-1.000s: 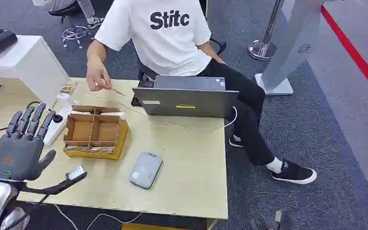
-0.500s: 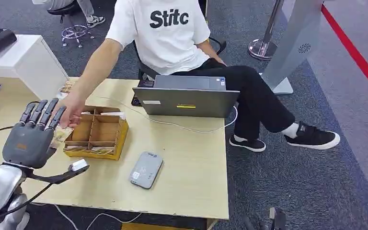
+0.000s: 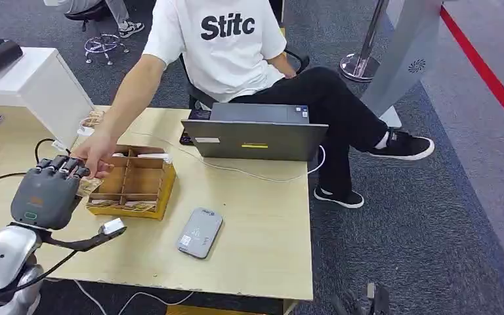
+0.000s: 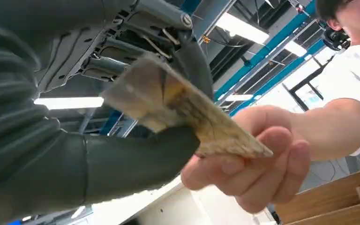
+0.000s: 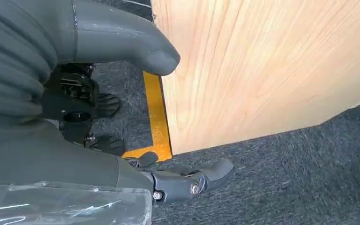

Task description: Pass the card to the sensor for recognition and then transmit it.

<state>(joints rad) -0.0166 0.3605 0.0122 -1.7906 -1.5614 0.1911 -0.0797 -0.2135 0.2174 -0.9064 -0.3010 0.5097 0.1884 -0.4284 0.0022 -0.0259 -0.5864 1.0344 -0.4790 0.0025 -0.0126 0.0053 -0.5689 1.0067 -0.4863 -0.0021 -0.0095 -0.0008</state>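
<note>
A tan card (image 3: 89,186) sits between my left hand (image 3: 46,193) and a person's hand (image 3: 98,154), above the table's left side. In the left wrist view the card (image 4: 187,108) is pinched between my thumb (image 4: 122,164) and my fingers, while the person's hand (image 4: 258,173) still grips its far end. The grey sensor pad (image 3: 199,232) lies flat on the table, near its front edge and to the right of my left hand. My right hand (image 5: 37,140) hangs below the table edge (image 5: 262,70), fingers apart and holding nothing.
A wooden compartment box (image 3: 131,180) stands just right of my left hand. A grey laptop (image 3: 256,134) with its cable is at the table's far side, in front of the seated person. A white cabinet (image 3: 33,79) is at the far left.
The person's arm reached over the box and brought the card to my left hand. My left fingers, spread upright before, have curled down onto the card.
</note>
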